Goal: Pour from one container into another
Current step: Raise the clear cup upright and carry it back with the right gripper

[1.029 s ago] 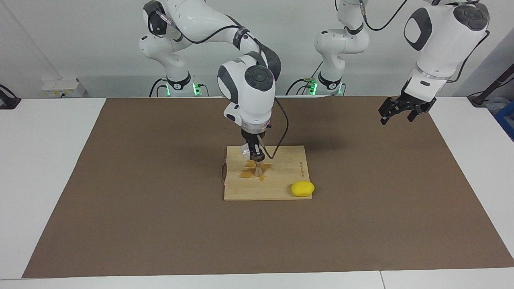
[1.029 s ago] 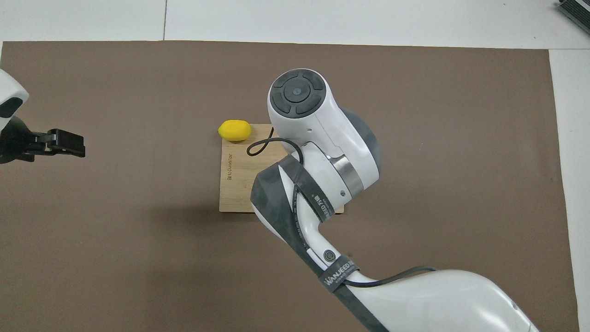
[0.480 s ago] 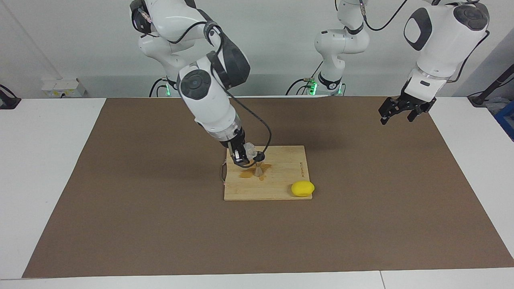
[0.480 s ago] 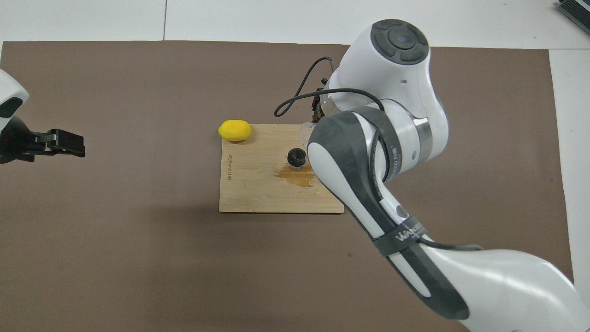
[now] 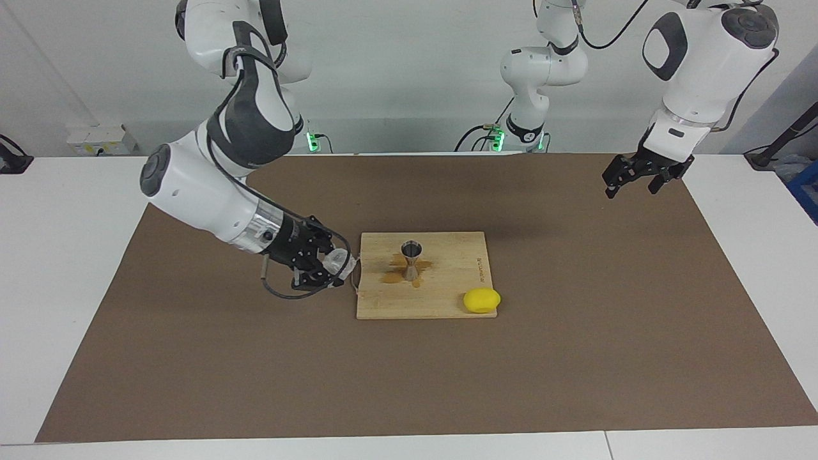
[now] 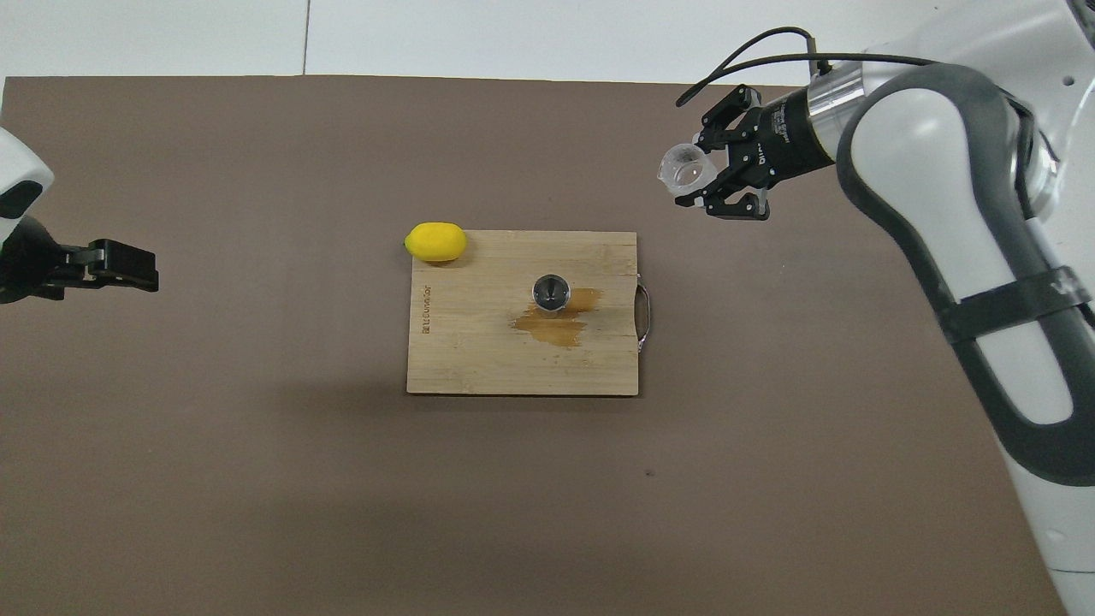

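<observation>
The steel jigger [image 5: 411, 258] [image 6: 550, 291] stands upright on the wooden cutting board [image 5: 447, 300] [image 6: 479, 359], with a brown puddle [image 5: 391, 276] [image 6: 554, 327] spread around its foot. My right gripper [image 5: 329, 267] [image 6: 701, 174] is shut on the small clear glass cup [image 5: 338, 262] [image 6: 682, 167]. It holds the cup tipped on its side above the brown mat, just off the board toward the right arm's end. The cup looks empty. Over the mat's corner at the left arm's end, my left gripper [image 5: 639, 176] [image 6: 120, 265] hangs open, holding nothing.
A yellow lemon [image 5: 482, 300] [image 6: 436, 241] lies at the board's corner farthest from the robots, toward the left arm's end. The board has a wire loop handle [image 6: 643, 306] on its edge toward the right arm. A brown mat [image 5: 575, 358] covers the table.
The right arm has swung the cup from over the jigger off the board toward the right arm's end and raised it. The jigger now shows uncovered. The left arm has not moved.
</observation>
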Robot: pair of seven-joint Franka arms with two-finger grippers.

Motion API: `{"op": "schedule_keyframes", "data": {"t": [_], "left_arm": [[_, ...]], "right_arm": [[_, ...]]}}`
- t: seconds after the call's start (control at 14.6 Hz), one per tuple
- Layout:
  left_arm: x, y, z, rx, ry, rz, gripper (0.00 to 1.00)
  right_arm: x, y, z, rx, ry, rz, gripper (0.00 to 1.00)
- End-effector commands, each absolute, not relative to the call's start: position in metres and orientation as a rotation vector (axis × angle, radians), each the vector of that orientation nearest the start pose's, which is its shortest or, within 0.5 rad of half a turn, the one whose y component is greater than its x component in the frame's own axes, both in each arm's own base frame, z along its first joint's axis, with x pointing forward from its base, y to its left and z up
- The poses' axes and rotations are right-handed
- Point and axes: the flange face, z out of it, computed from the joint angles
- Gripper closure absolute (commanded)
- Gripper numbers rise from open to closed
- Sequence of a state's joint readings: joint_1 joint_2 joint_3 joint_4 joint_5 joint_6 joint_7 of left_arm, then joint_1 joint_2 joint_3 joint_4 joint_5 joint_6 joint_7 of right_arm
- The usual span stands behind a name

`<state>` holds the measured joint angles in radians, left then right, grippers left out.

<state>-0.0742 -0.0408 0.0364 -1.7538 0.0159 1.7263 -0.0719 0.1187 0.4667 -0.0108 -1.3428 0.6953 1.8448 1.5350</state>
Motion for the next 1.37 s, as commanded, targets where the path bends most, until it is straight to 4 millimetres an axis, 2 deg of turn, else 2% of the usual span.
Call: {"op": "schedule_keyframes", "data": {"t": [0.0,0.14,0.69,0.89,1.1,1.17,1.3], "left_arm": [[0.546,-0.023,0.579,-3.121,-0.06,-0.021,0.0],[0.546,-0.023,0.579,-3.121,-0.06,-0.021,0.0],[0.546,-0.023,0.58,-3.121,-0.06,-0.021,0.0],[0.545,-0.022,0.58,-3.121,-0.062,-0.019,0.0],[0.543,-0.022,0.579,-3.121,-0.062,-0.009,0.0],[0.543,-0.022,0.58,-3.122,-0.062,-0.016,0.0],[0.542,-0.022,0.58,-3.122,-0.06,-0.014,0.0]], "right_arm": [[0.675,0.091,0.468,-1.703,1.787,0.659,1.0],[0.665,0.062,0.456,-1.682,1.729,0.654,1.0],[0.634,-0.002,0.389,-1.47,1.699,0.757,1.0],[0.629,-0.013,0.363,-1.478,1.615,0.796,1.0],[0.623,-0.026,0.326,-1.45,1.642,0.826,1.0],[0.619,-0.029,0.319,-1.456,1.602,0.819,1.0],[0.613,-0.027,0.302,-1.501,1.518,0.836,1.0]]}}
